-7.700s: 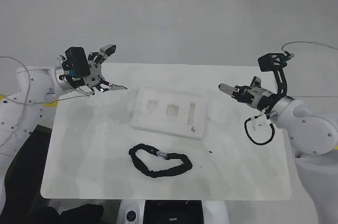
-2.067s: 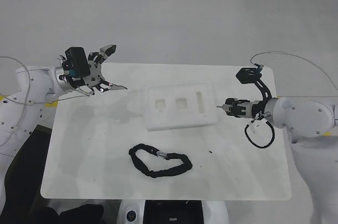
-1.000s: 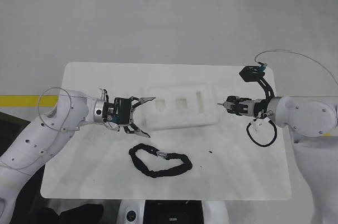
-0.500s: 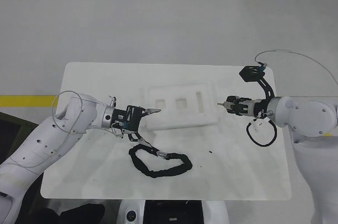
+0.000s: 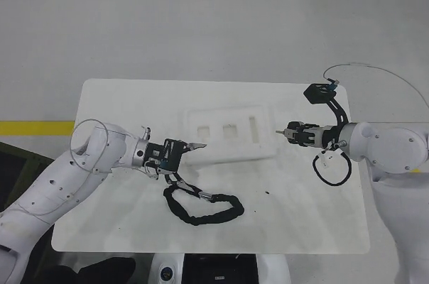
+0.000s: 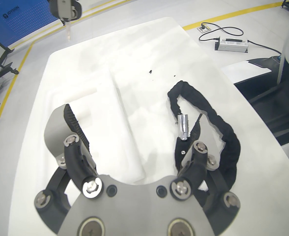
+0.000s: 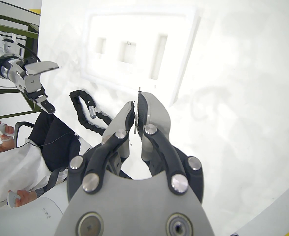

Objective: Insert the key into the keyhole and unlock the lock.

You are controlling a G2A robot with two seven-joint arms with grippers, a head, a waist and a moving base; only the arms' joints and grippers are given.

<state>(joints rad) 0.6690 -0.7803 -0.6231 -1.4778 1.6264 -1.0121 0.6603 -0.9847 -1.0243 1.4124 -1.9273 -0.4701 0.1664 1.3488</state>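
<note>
Item record, one bench (image 5: 129, 227), white, bearing the pieces below; every place is given against the foam tray.

1. Foam tray (image 5: 230, 133): white block with three recesses, lying flat on the bench.
2. Chain lock (image 5: 204, 204): black fabric-sleeved chain in a loose loop, flat on the bench beside the tray's long edge on the robot's side, apart from the tray. Its metal lock cylinder (image 6: 183, 126) lies at the loop's end nearest the tray.
3. Key (image 7: 136, 109): thin metal blade, off the tray's short end on the right arm's side, tip pointing toward the tray, clear of the lock.
4. Right claw (image 5: 289, 133): fingers pinched together on the key, just beyond that same short end of the tray.
5. Left claw (image 5: 189, 168): fingers spread wide and holding nothing, at the tray's corner nearest the chain. One finger reaches over the tray's edge, the other sits just beside the lock cylinder; contact with it cannot be told.
6. Dark speck (image 5: 266, 191): small debris on the bench, between the tray and the far end of the chain.
</note>
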